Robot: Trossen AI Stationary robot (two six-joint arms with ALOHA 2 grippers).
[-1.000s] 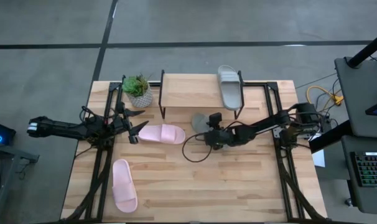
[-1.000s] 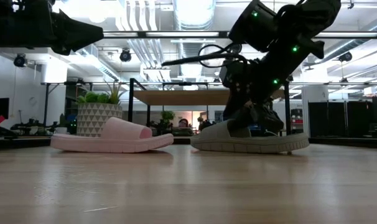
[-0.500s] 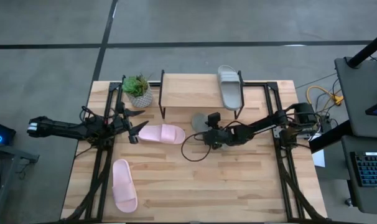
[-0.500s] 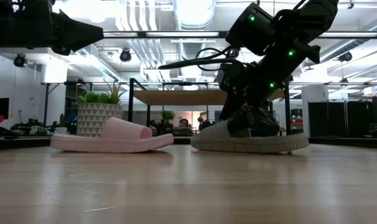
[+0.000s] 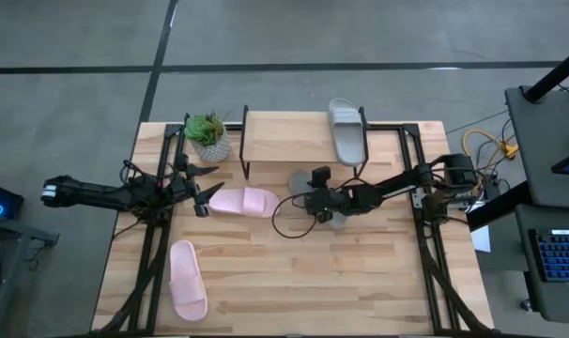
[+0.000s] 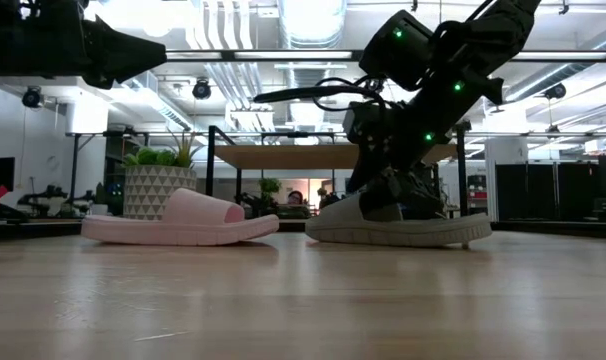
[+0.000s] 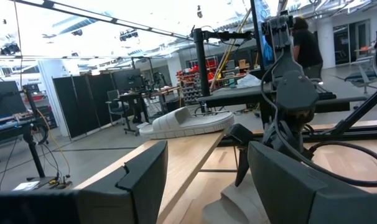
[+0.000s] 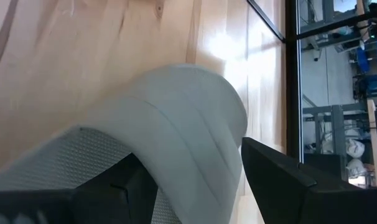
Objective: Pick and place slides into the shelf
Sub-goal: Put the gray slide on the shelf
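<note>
You're straddling the grey slide's (image 5: pixel 308 180) strap at frame centre with the right gripper (image 5: pixel 333 199), fingers spread apart; centre it before you're closing.

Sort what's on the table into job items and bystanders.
Job items:
- grey-green slide on the tabletop, right gripper at it
- grey-green slide on the shelf
- two light pink slides
- small wooden-topped shelf with black legs

Bystanders:
- potted green plant

Two pink slides (image 5: pixel 244 201), two grey-green slides (image 5: pixel 346 131), one shelf (image 5: pixel 289 138).
</note>
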